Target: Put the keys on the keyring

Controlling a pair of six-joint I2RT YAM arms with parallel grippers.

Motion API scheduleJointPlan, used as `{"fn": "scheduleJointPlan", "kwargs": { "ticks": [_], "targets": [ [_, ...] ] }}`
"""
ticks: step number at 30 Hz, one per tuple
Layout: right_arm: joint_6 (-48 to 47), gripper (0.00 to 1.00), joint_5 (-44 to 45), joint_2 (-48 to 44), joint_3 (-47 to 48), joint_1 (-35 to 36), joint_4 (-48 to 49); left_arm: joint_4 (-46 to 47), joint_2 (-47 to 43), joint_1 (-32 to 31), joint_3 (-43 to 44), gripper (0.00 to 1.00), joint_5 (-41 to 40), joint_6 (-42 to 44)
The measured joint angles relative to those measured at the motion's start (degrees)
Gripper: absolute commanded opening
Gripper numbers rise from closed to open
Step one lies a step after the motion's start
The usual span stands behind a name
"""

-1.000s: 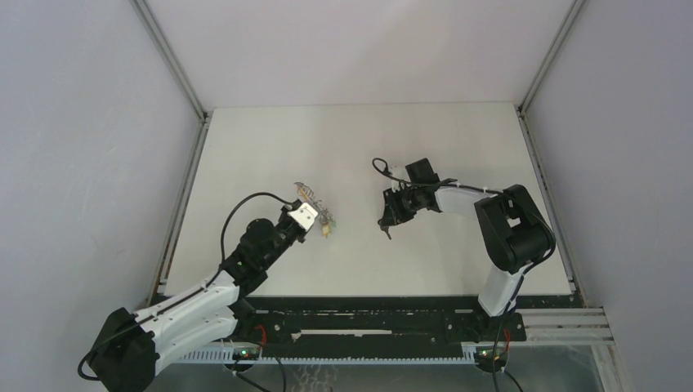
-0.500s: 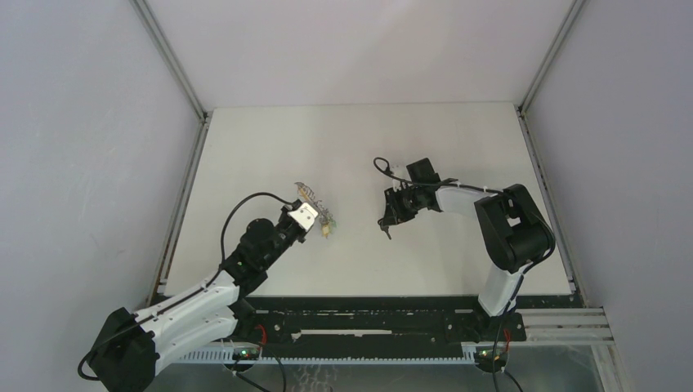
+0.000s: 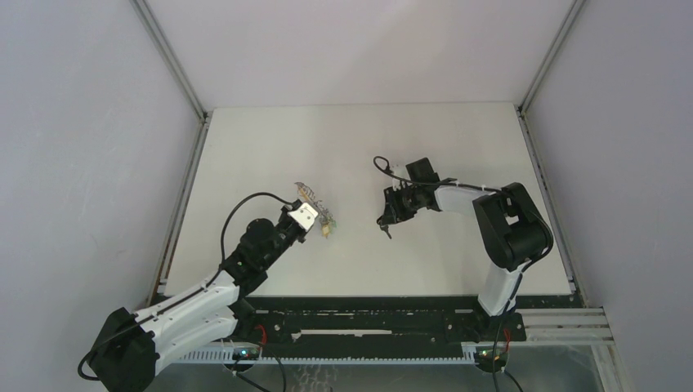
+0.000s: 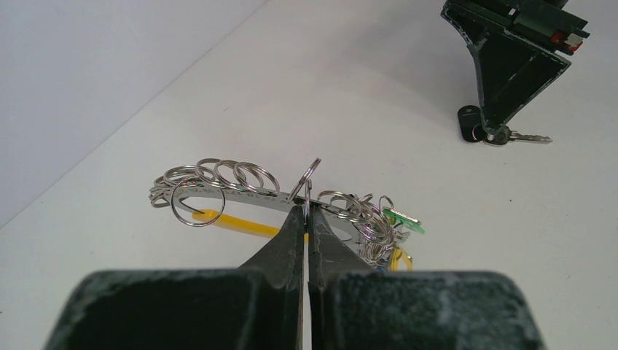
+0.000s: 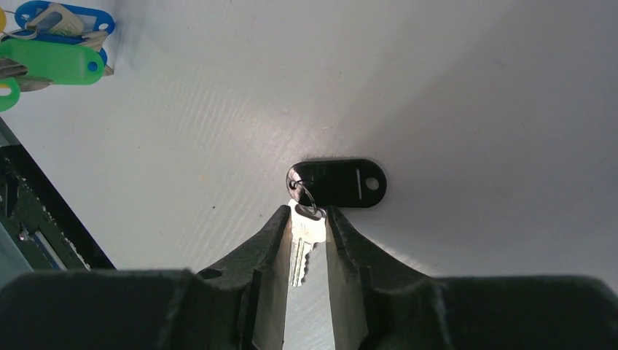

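The keyring (image 4: 218,191) is a silvery curved bar strung with several small rings, a yellow band (image 4: 233,221) and a green tag (image 4: 403,221). My left gripper (image 4: 307,213) is shut on it at mid-bar, well above the table left of centre (image 3: 313,198). The key (image 5: 306,237) lies flat on the table, its silver head joined by a small ring to a black tag (image 5: 342,182). My right gripper (image 5: 309,215) points down at it, both fingers against the sides of the key's head. The left wrist view shows that gripper (image 4: 499,131) standing over the key (image 4: 528,137).
The white table (image 3: 368,139) is closed in by grey walls, with metal posts at the back corners. Blue (image 5: 65,14) and green (image 5: 55,62) tags of the bunch show at the top left of the right wrist view. The arms' bases stand at the near edge.
The right arm's elbow has edged slightly left. Both grippers, the keyring and the key stay where they were.
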Motion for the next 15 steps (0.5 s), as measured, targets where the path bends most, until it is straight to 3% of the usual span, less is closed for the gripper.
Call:
{"fn": "scheduleJointPlan", "kwargs": {
  "ticks": [15],
  "targets": [
    [-0.04, 0.20, 1.97, 1.57, 1.92, 1.90, -0.09, 0.00, 0.00, 0.00, 0.00, 0.00, 0.02, 0.00]
  ]
}}
